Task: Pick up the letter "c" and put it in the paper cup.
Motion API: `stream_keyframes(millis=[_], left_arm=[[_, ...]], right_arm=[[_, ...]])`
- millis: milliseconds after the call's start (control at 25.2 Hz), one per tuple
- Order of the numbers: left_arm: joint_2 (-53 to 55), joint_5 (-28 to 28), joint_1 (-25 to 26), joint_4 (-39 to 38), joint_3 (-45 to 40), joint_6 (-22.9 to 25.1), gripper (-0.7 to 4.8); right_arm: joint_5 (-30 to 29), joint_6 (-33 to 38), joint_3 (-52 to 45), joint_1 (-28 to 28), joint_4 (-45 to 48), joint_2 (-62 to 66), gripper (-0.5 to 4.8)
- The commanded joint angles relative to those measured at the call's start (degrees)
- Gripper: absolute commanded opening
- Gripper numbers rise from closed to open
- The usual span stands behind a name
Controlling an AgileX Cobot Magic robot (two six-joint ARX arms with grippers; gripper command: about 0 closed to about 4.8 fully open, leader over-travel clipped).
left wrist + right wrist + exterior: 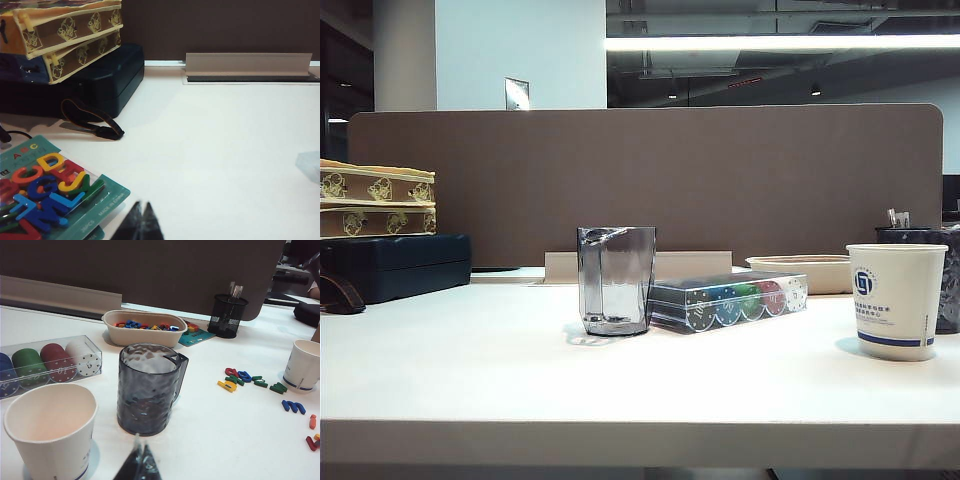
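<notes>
In the exterior view a white paper cup (897, 300) with a blue emblem stands at the table's right. Neither gripper shows in that view. The right wrist view holds two such cups, one (50, 432) close beside my right gripper (140, 454) and one (302, 365) farther off. Loose coloured letters lie between them. A small red curved one (231, 372) may be the letter "c", but its shape is too small to tell. My right gripper is shut and empty. My left gripper (141, 210) is shut and empty over bare table, next to a packet of letters (55, 192).
A clear grey plastic cup (147, 387) stands just beyond the right gripper. A chip case (728, 300), a tray of letters (145, 335) and a mesh pen holder (227, 315) lie behind it. Stacked boxes (75, 65) and a strap (95, 125) sit by the left gripper, before a brown partition (650, 180).
</notes>
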Motion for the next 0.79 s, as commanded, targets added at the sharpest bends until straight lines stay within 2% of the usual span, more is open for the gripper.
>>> stream_keyframes(millis=[40,159,278,555,793], left_arm=[[0.0,0.2,0.0,0.4,0.1,0.0,-0.03],[0.0,0.2,0.0,0.4,0.1,0.0,-0.03],[0.0,0.2,0.0,0.4,0.1,0.0,-0.03],[0.0,0.2,0.0,0.3,0.1,0.0,-0.03],[0.0,0.2,0.0,0.3,0.1,0.0,-0.03]], right_arm=[[0.2,0.2,0.2,-0.6,0.9,0.0,-0.05],[-0.1,0.3,0.2,-2.2,2.0,0.0,-0.05],[-0.5,0.3,0.2,-5.2,8.4,0.0,-0.05],[-0.5,0.3,0.2,-7.3,16.1,0.0,-0.05],[-0.5,5.9,0.0,-7.5,16.3,0.0,-0.05]])
